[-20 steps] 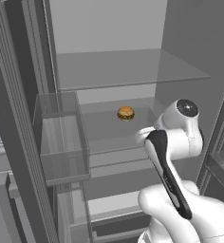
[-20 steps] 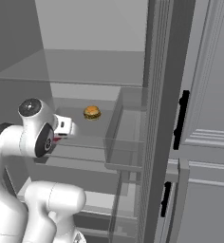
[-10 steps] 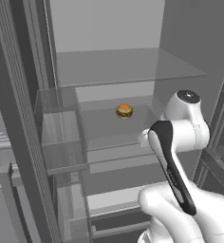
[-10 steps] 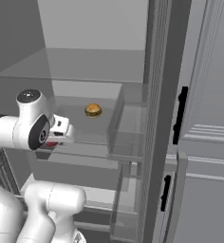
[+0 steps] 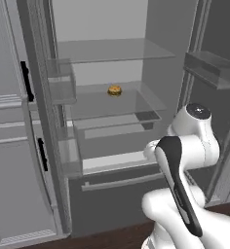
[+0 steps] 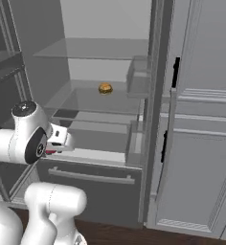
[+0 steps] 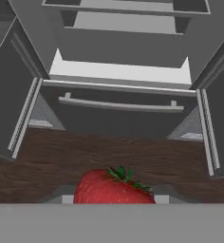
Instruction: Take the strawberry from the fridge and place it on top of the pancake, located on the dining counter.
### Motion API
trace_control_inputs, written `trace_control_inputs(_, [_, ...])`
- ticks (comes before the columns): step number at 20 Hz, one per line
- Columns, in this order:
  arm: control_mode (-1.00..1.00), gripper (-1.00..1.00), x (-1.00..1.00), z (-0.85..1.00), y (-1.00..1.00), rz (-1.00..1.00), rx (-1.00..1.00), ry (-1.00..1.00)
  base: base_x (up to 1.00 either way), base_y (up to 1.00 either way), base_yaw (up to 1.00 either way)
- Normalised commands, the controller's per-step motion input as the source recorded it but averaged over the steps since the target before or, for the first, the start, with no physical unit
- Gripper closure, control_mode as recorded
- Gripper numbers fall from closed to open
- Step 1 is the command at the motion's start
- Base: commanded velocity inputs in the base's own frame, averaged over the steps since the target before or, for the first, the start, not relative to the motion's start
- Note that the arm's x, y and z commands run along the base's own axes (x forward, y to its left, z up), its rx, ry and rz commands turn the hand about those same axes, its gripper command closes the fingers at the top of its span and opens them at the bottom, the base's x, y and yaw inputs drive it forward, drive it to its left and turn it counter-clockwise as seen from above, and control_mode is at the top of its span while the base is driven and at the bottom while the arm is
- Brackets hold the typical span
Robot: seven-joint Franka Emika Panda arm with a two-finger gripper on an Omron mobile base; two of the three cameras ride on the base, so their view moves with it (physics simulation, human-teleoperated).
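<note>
Hand (image 6: 51, 149) is clenching the strawberry (image 7: 114, 186) outside the open fridge (image 5: 112, 141) (burger (image 5: 115, 90) sitting on its shelf); pancake and desk lying somewhere away from fridge.

Dark brown wood floor (image 7: 47, 161) runs along the foot of tall light grey panelled cabinets (image 6: 201, 143) with short black handles (image 6: 176, 72), the floor lying below them in soft, even light.

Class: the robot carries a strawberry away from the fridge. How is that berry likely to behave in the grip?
The strawberry looks small and plump, so probably light but easily bruised. Its rounded, tapering shape could let it slip or twist between the jaws. Set down, it would likely roll.
</note>
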Motion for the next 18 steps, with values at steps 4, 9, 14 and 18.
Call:
trace_control_inputs(4, [1.00,1.00,0.00,0.00,0.00,0.00,0.00,0.00,-1.00,0.00,0.00])
trace_control_inputs(9, [1.00,1.00,0.00,0.00,0.00,0.00,0.00,0.00,-1.00,0.00,0.00])
trace_control_inputs(14, [1.00,1.00,0.00,0.00,0.00,0.00,0.00,0.00,-1.00,0.19,0.12])
trace_control_inputs(18, [1.00,1.00,0.00,0.00,0.00,0.00,0.00,0.00,-0.53,0.44,0.68])
